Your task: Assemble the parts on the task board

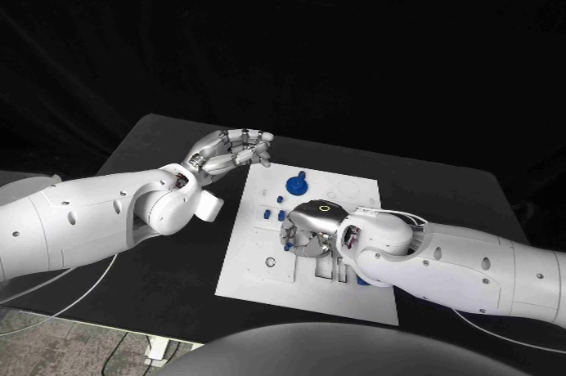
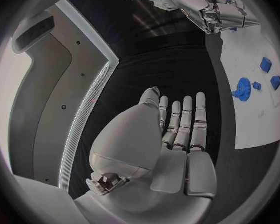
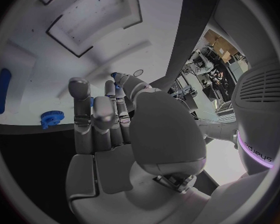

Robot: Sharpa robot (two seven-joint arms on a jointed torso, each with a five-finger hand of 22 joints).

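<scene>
The white task board [image 1: 342, 298] lies in the middle of the black table. A blue gear [image 1: 295, 184] stands near its far edge, with small blue pieces [image 1: 269, 215] just in front of it. My right hand [image 1: 309, 229] is down over the board's middle, fingers pointing at the plate. In the right wrist view a small blue part [image 3: 117, 83] sits between its thumb and a fingertip, pinched there. My left hand [image 1: 236, 151] hovers above the board's far left corner; in the left wrist view its fingers [image 2: 187, 119] lie straight and hold nothing.
The board has round holes [image 1: 270, 262] and rectangular slots [image 1: 318, 267] near my right hand. Another blue piece [image 1: 361, 279] lies beside my right wrist. A long blue piece [image 3: 2, 89] and the gear [image 3: 52, 118] lie on the board [image 3: 47, 59]. Black table [image 1: 165, 253] surrounds the plate.
</scene>
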